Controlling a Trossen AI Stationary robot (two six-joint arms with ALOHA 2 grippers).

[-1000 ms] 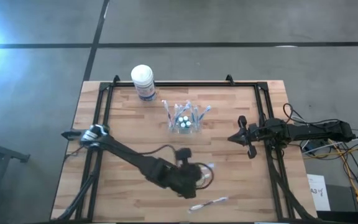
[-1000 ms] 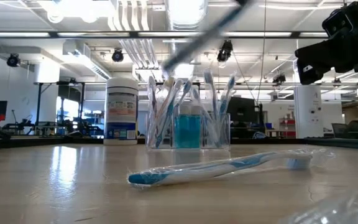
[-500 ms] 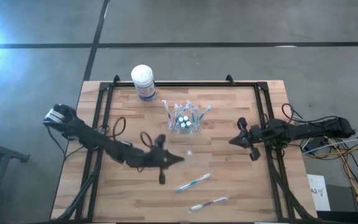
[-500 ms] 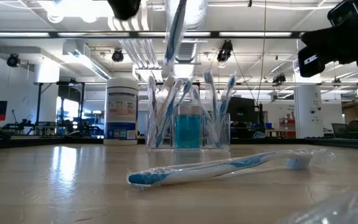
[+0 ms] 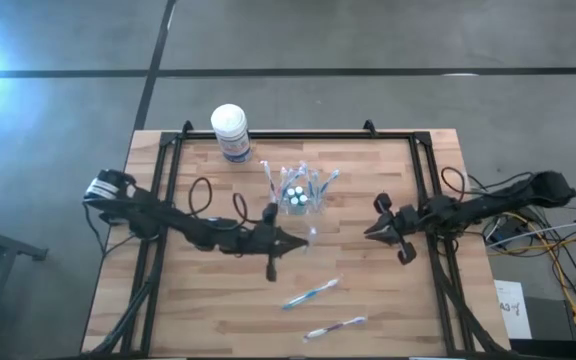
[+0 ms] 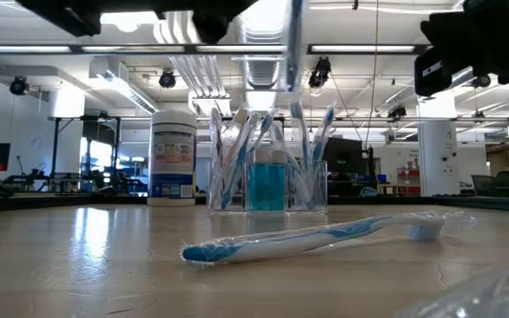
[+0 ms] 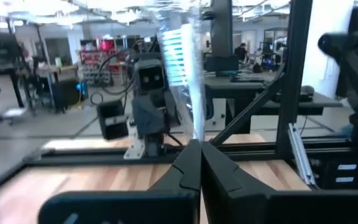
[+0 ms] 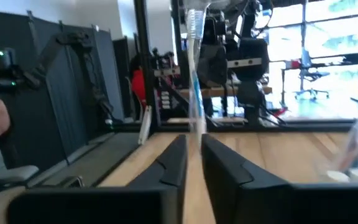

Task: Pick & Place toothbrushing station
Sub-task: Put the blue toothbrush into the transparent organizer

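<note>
A clear cup point(image 5: 298, 195) point(image 6: 268, 172) stands at the table's far middle, with several blue-white toothbrushes in it and white-capped tubes among them. My left gripper point(image 5: 300, 240) point(image 7: 196, 146) hovers just near of the cup, shut on one wrapped toothbrush point(image 7: 188, 68) point(image 6: 294, 44) that stands upright. My right gripper point(image 5: 368, 232) point(image 8: 193, 155) faces it from the table's right with a narrow gap between its fingers and nothing in them. Two more toothbrushes point(image 5: 310, 293) point(image 5: 336, 326) lie flat on the near part of the table. My left gripper pinches the toothbrush's handle point(image 7: 195, 132) between its two fingertips. The fingers lie about level, pointing toward the table's right, across the handle. The toothbrush stands upright with its bristle head point(image 7: 178, 53) on top, lifted clear of the table; its lower end point(image 6: 293, 81) hangs below the gripper.
A white-lidded canister with a blue label point(image 5: 230, 130) point(image 6: 173, 155) stands at the far left of the cup. A black frame rail point(image 5: 298, 136) runs round the table. Crumpled clear wrap point(image 6: 484, 296) lies at the near right.
My left gripper has gone from the table's near middle toward the far edge and the cup, tipping up from pointing down to about level. The toothbrush it carries has swung from slanting to upright. The right arm has risen slightly.
</note>
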